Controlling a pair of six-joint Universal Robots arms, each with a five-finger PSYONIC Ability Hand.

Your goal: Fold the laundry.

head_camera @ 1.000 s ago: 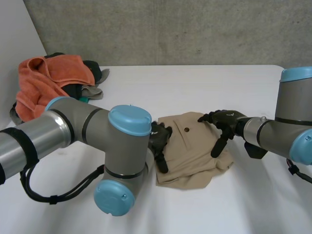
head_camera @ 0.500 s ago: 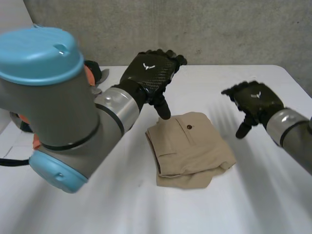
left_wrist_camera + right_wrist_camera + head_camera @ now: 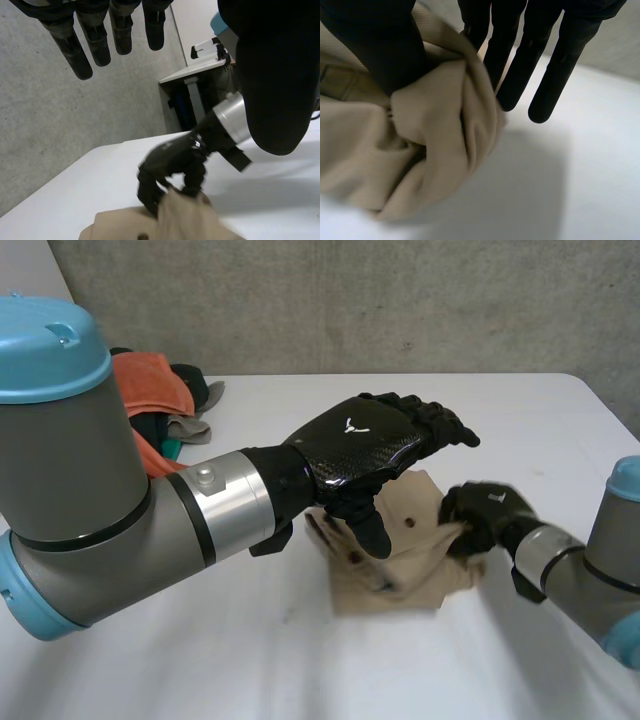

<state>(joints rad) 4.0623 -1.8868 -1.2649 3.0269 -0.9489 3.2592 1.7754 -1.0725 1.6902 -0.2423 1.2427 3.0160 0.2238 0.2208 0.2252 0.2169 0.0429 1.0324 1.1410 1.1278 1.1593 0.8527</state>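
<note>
Your right hand (image 3: 487, 520) has its fingers (image 3: 560, 65) and thumb clamped on an edge of the tan shorts (image 3: 415, 578). The shorts lie on the tabletop (image 3: 300, 660). Your left hand (image 3: 365, 450) hangs above them, its fingers (image 3: 95, 42) straight and apart.

**Cloth bunched in my grip**

My right hand (image 3: 375, 40) pinches a bunched fold of the beige cloth (image 3: 435, 135) between my thumb and one finger. My other fingers (image 3: 560, 70) reach straight past the fold, above the white table (image 3: 590, 180). The cloth puckers under my thumb.
</note>
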